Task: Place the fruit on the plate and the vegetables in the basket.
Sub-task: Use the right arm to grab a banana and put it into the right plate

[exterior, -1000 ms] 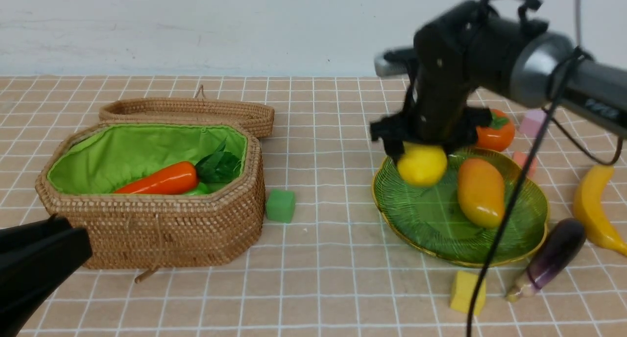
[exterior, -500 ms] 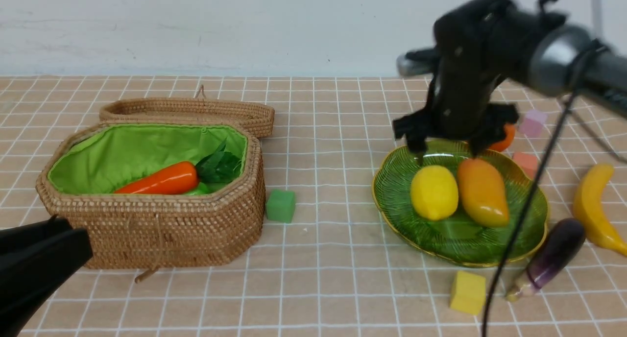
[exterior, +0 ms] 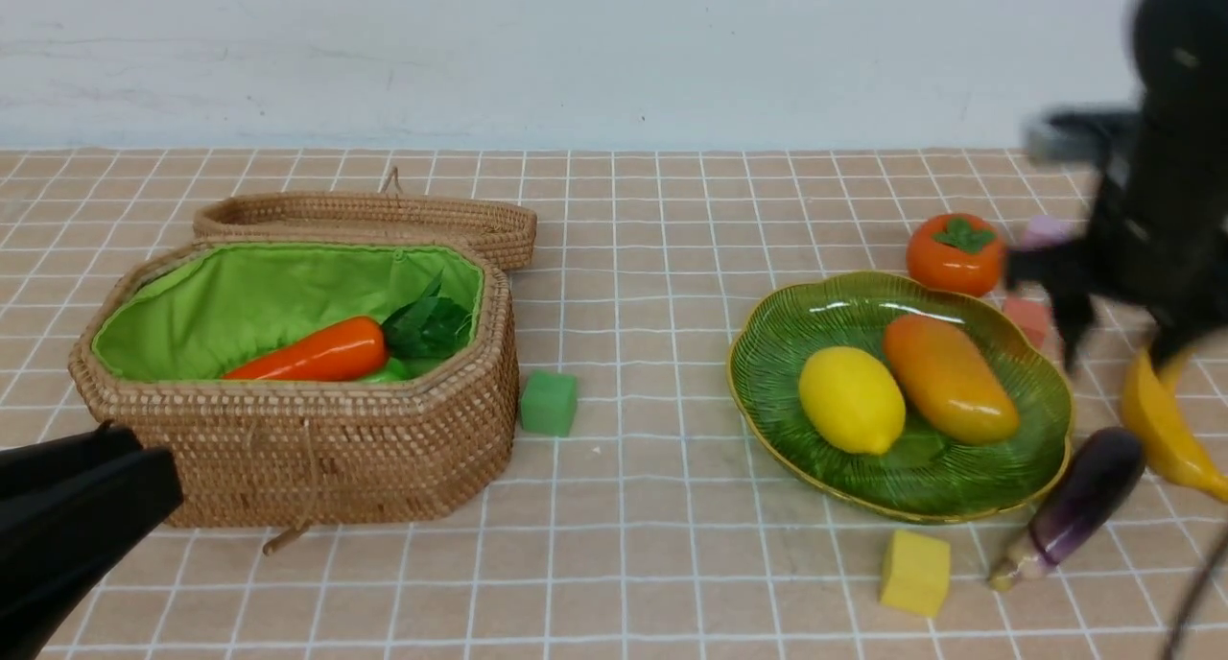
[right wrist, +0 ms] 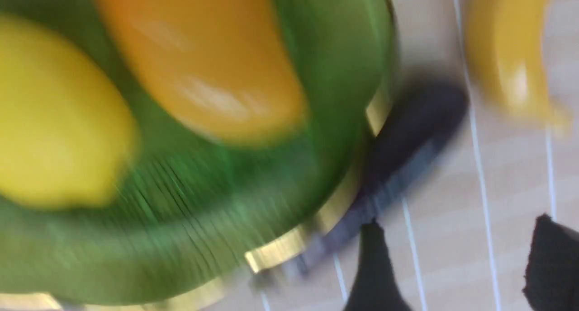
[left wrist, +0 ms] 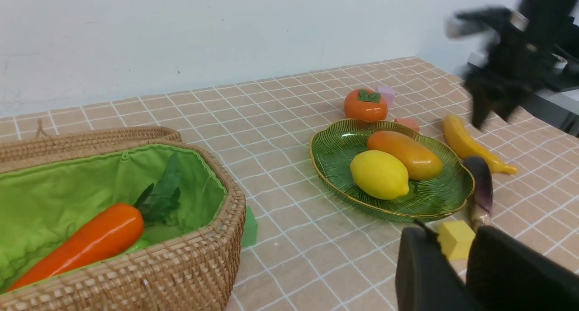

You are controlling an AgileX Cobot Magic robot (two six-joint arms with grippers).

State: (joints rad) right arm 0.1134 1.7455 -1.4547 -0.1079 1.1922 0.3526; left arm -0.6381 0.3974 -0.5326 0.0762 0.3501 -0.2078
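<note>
Tan tiled tabletop (exterior: 652, 506), pale wall (exterior: 480, 56) behind. Near left, left gripper (left wrist: 459, 256), jaws a narrow gap apart, empty. Orange carrot (exterior: 312, 351) in basket (exterior: 288, 449); lemon (exterior: 851, 399) and mango (exterior: 950, 380) on plate (exterior: 767, 372); persimmon (exterior: 955, 254) just past its far rim; eggplant (exterior: 1079, 502) and banana (exterior: 1166, 420) to its right. Blurred right gripper (exterior: 1118, 348), jaws apart and empty above banana: liable to slip off the glossy curve or knock the eggplant.

A staged tabletop — checked cloth (exterior: 614, 545), bare white wall (exterior: 480, 46).

Grn ribbed plate (exterior: 767, 372) w/ gold rim, yel lemon (exterior: 851, 399), orange mango (exterior: 950, 379), purple eggplant (exterior: 1079, 502).
</note>
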